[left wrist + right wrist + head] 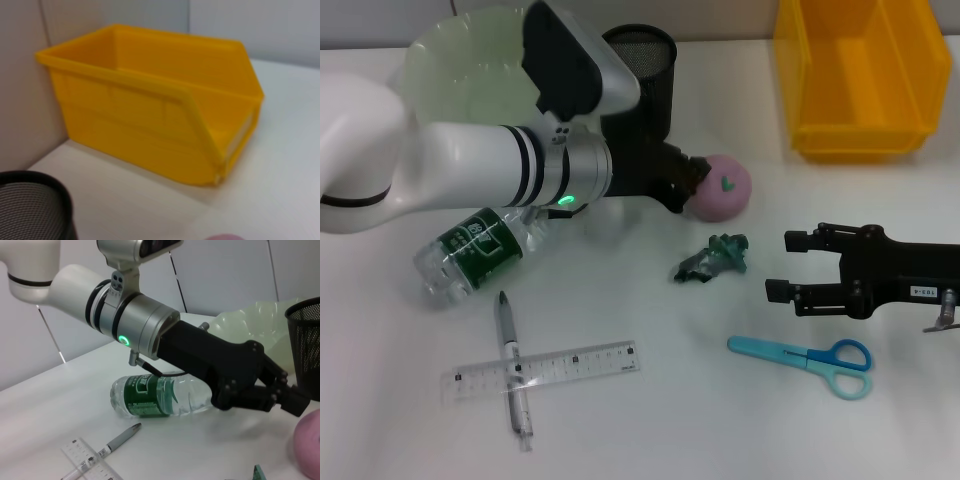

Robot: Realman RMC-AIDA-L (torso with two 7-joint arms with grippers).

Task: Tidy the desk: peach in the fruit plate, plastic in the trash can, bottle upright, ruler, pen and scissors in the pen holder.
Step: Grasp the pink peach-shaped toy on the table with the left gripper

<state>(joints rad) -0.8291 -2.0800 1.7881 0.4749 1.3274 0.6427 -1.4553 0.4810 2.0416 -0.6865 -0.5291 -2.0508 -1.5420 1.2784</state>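
At desk centre, left gripper (692, 188) w/ fingers shut beside peach (722, 187) should open, then seat firmly round it before lifting to fruit plate (450, 60); right gripper (782, 266) open, idle nr scissors (805, 357).

White desk (650, 420); pale grey panelled wall (225, 280) behind.

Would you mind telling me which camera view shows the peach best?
The head view: the whole peach shows on the table, with the left claw right against it. The right wrist view shows only part of the peach at the picture's edge, and the left wrist view shows just a pink sliver.
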